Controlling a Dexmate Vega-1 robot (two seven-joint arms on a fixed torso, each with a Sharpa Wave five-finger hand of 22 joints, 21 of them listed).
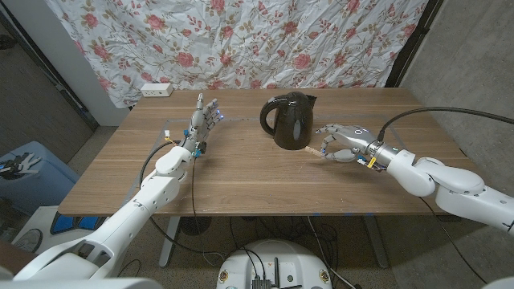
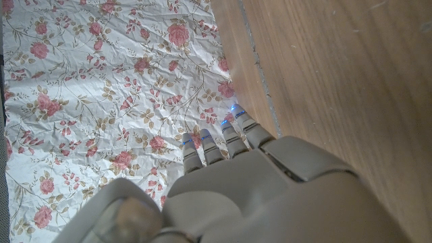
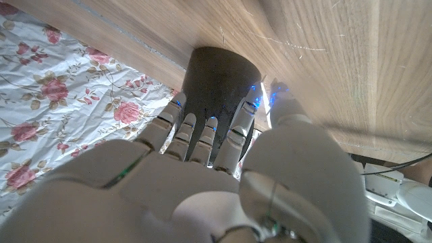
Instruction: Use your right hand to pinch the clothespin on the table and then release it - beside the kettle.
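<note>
We see the clothespin (image 1: 313, 149) — pale wood sliver beside the black kettle (image 1: 289, 119); right robot hand (image 1: 339, 142) fingers curled near it, grip unclear; left robot hand (image 1: 202, 119) open.

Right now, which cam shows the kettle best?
Head view: the whole black kettle stands upright mid-table, handle and spout visible, with the right hand beside it. Right wrist view shows just its dark body beyond the fingers. Left wrist view gives floral cloth and table.

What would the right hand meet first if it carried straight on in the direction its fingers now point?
Most likely the black kettle. The right hand points at its lower side, and the right wrist view shows the kettle just past the fingertips. A clothespin seems to lie low between them, though depth is unclear.
</note>
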